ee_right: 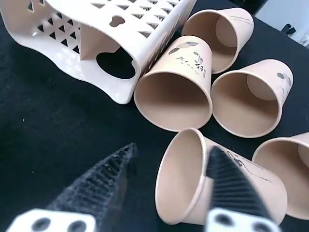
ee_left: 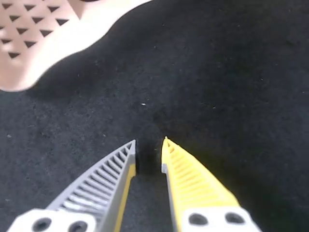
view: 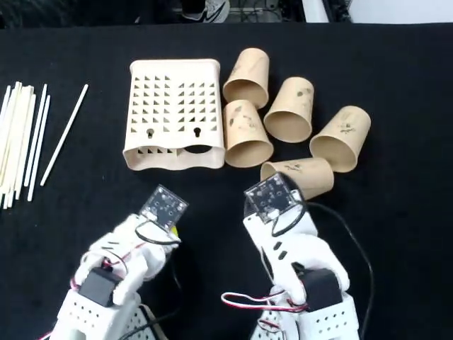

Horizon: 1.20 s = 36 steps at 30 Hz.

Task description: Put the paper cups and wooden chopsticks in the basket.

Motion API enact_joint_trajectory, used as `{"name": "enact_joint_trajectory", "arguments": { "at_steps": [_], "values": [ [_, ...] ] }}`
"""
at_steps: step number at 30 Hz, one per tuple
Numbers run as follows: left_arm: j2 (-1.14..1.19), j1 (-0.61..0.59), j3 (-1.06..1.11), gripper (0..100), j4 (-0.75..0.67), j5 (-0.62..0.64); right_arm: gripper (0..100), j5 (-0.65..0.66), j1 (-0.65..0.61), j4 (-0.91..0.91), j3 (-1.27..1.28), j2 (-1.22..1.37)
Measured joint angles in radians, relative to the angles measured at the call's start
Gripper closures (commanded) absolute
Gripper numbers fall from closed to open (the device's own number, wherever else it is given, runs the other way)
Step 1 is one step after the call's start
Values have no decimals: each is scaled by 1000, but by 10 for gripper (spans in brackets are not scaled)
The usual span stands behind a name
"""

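Several tan paper cups lie on their sides on the black cloth right of the cream basket (view: pixel 173 117), which rests with its perforated side up. The nearest cup (view: pixel 301 176) lies just ahead of the right arm (view: pixel 297 262). In the right wrist view my right gripper (ee_right: pixel 172 150) is open, and the rim of that cup (ee_right: pixel 178 179) sits between its black fingers. Wooden chopsticks (view: pixel 21 138) lie in a loose bundle at the far left. My left gripper (ee_left: pixel 149 143) hangs slightly open over bare cloth, a short way from the basket's corner (ee_left: pixel 43 34).
One chopstick (view: pixel 65 134) lies apart from the bundle, between it and the basket. Another cup (ee_right: pixel 176 92) touches the basket's wall (ee_right: pixel 96 29). Bare cloth stretches between the two arms and in front of the basket.
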Motion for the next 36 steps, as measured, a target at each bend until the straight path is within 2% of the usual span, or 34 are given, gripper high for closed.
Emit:
{"name": "enact_joint_trajectory", "arguments": {
  "at_steps": [1, 2, 4, 5, 7, 8, 9, 10, 11, 12, 15, 16, 17, 19, 21, 26, 31, 36],
  "values": [
    [0, -37, -14, 896, -8, -29, 650, 0, 0, 0, 0, 0],
    [0, -77, -38, 898, -17, -75, 719, 0, -2, 0, 0, 0],
    [0, -166, -95, 898, -34, -170, 998, 8, -5, 6, 0, 0],
    [0, -206, -123, 898, -44, -195, 941, 12, -5, 6, 0, 0],
    [0, -250, -180, 898, -69, -196, 692, 11, -5, 6, 0, 0],
    [0, -267, -209, 895, -86, -181, 605, 6, -5, 6, 0, 0],
    [0, -281, -235, 895, -107, -153, 625, 6, -5, 6, 0, 0],
    [0, -293, -256, 894, -137, -120, 747, 6, -5, 6, 0, 0],
    [0, -307, -270, 894, -169, -87, 932, 15, -5, 8, 0, 0],
    [0, -319, -279, 887, -206, -61, 996, 29, -5, 14, 0, 0],
    [28, -348, -299, 780, -301, -35, 638, 18, -5, 15, 0, 0],
    [61, -358, -304, 744, -322, -34, 545, 15, -5, 15, 0, 0],
    [106, -370, -311, 728, -348, -34, 498, 15, -5, 15, 0, 0],
    [206, -405, -339, 727, -394, -31, 517, 15, -5, 15, 0, 0],
    [344, -446, -397, 716, -420, -29, 594, 20, -5, 15, 0, 0],
    [845, -522, -594, 675, -505, -64, 751, 26, -5, 15, 0, 0],
    [1375, -545, -717, 676, -647, -130, 777, 26, -5, -21, 25, 0],
    [1657, -546, -730, 689, -907, -135, 779, 26, -5, -58, 43, 0]
  ]
}}
